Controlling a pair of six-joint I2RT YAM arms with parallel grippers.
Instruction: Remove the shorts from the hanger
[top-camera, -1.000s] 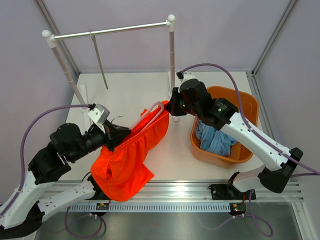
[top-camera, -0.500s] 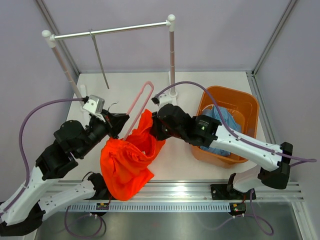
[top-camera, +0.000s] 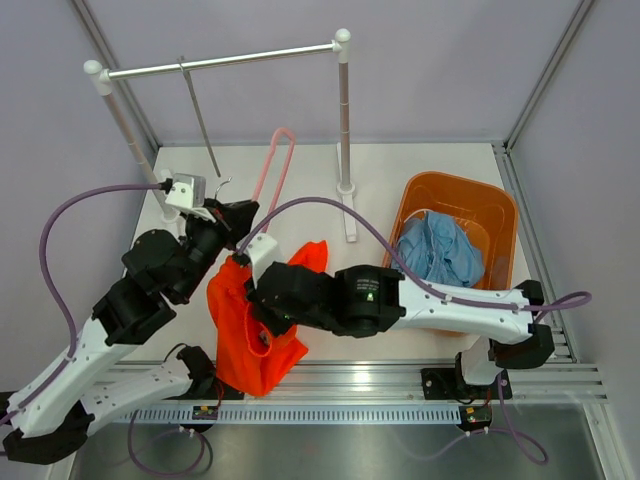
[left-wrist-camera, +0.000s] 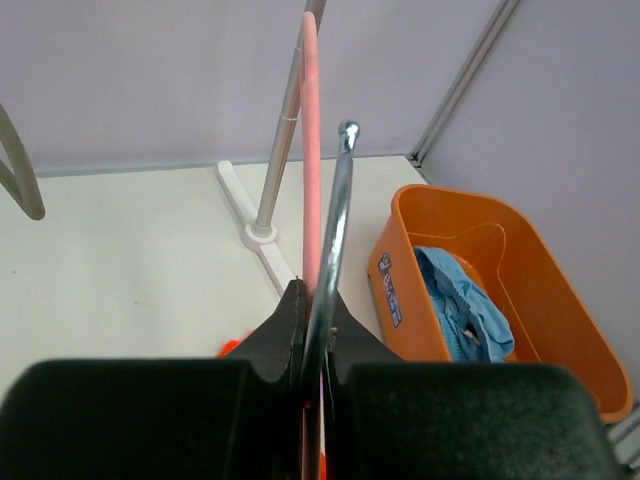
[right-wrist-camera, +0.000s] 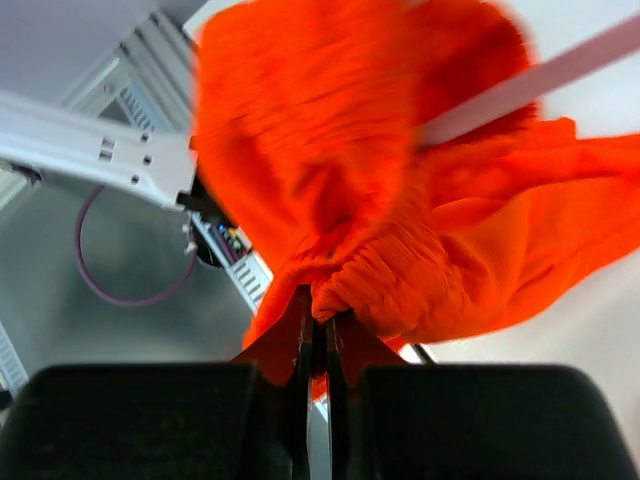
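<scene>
1. From above: the left hand (top-camera: 232, 213) is shut tight on the pink hanger (top-camera: 272, 170) and holds it up at the upper middle. The orange shorts (top-camera: 240, 335) hang bunched at the lower left, pinched by the right hand (top-camera: 262, 305). The blue shorts (top-camera: 437, 250) lie in the bin (top-camera: 500, 215) on the right. I cannot tell if the orange cloth is free of the hanger. If it is caught, a hard pull could yank the hanger away.
2. Left wrist: the left hand (left-wrist-camera: 318, 300) squeezes the hanger and its metal hook (left-wrist-camera: 338, 200) together. The hold is thin, so the hanger could twist or slip.
3. Right wrist: the right hand (right-wrist-camera: 318, 318) is closed on just a small fold. That fold could slide out, and the shorts would drop onto the tabletop (right-wrist-camera: 590, 340).
</scene>
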